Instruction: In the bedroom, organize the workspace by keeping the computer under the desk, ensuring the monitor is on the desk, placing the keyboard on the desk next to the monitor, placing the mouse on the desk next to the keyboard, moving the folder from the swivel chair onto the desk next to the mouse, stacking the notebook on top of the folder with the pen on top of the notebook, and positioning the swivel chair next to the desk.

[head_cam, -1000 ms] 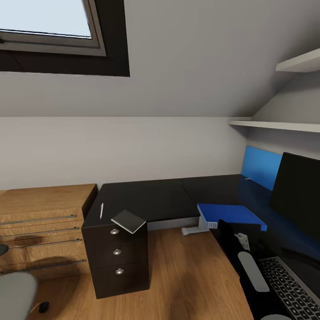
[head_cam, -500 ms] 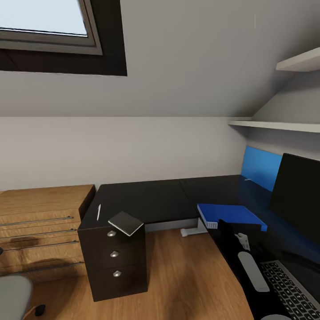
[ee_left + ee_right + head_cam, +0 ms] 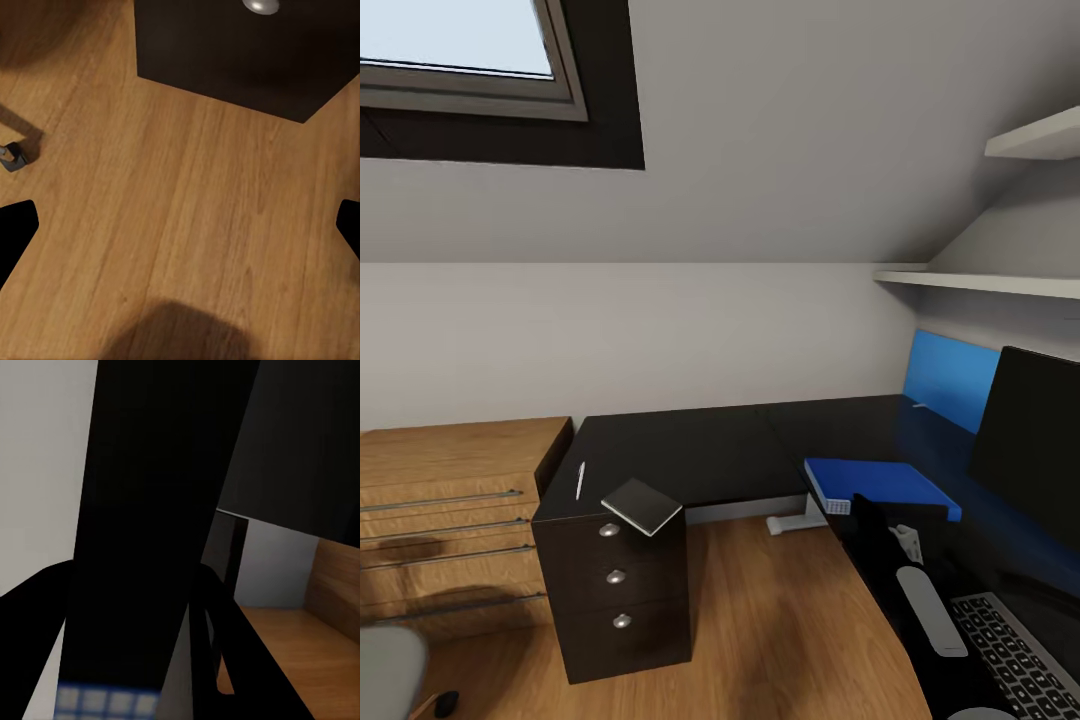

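Now, view by view.

Head view, surface: the desk [image 3: 700,450] runs as an L, one wing toward 12 o'clock, the other along 3 o'clock.
Head view, folder: the folder [image 3: 880,484] is held by the right tool above the surface at about 2 o'clock, short of the monitor [image 3: 1032,440].
Head view, keyboard: the keyboard [image 3: 1020,650] sits at 4 o'clock on the surface, below the monitor.
Head view, notebook: the notebook [image 3: 642,505] rests at about 7 o'clock on the corner above the drawer unit [image 3: 618,590], one corner hanging past the edge.
Head view, pen: the pen [image 3: 579,480] lies on the surface just beside the notebook, apart from it.
Head view, chair: a grey part of the swivel chair [image 3: 388,675] shows at 7 o'clock.
Head view, cabinet: a light-wood cabinet [image 3: 450,510] stands at 9 o'clock, against the drawer unit.

Left wrist view, tool: the left tool [image 3: 180,225] has its jaws spread wide, nothing between them, over bare wood floor [image 3: 187,225] near the drawer unit's foot.

Right wrist view, tool: dark shapes crowd this view; the right tool grips the folder.

Step in hand, judged: bringing the held folder to the desk to set it down.
How to do it well: keep it level over a clear part of the desk, lower it gently, and avoid nudging the pen off.
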Robot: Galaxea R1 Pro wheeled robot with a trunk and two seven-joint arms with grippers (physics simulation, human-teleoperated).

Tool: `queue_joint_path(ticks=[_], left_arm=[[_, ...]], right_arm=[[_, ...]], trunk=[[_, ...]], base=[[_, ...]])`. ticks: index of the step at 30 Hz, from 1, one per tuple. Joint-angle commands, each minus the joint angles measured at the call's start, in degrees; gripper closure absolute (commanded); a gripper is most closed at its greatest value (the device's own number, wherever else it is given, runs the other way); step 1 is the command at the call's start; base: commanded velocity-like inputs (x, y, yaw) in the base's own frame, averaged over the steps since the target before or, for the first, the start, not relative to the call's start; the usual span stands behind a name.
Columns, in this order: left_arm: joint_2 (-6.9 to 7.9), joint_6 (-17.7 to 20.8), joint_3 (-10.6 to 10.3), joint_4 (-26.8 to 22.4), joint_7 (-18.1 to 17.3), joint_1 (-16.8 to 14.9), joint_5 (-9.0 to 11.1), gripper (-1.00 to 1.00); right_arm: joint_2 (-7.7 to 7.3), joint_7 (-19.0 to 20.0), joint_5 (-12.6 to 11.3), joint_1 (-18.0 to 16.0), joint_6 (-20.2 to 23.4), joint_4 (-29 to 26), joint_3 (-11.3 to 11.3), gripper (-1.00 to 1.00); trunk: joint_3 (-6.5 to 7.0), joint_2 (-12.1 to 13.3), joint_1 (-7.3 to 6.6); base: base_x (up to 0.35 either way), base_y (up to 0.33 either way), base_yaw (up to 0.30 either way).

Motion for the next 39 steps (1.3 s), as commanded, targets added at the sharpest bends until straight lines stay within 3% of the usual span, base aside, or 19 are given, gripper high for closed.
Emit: queue_joint_path(ticks=[1, 39], left_arm=[[-0.01, -0.2, -0.1, 0.0, 0.1, 0.0, 0.6, -1.00], [-0.11, -0.1, -0.2, 0.0, 0.1, 0.0, 0.5, -1.00]], right_arm=[[0.00, -0.3, -0.4, 0.0, 0.3, -0.1, -0.1, 1.00], [0.08, -0.1, -0.4, 0.0, 0.2, -0.2, 0.0, 1.00]], trunk=[[-0.07, 0.0, 0.00], [-0.27, 0.0, 0.00]], base=[[0.002, 0.000, 0.000], [0.000, 0.000, 0.005]])
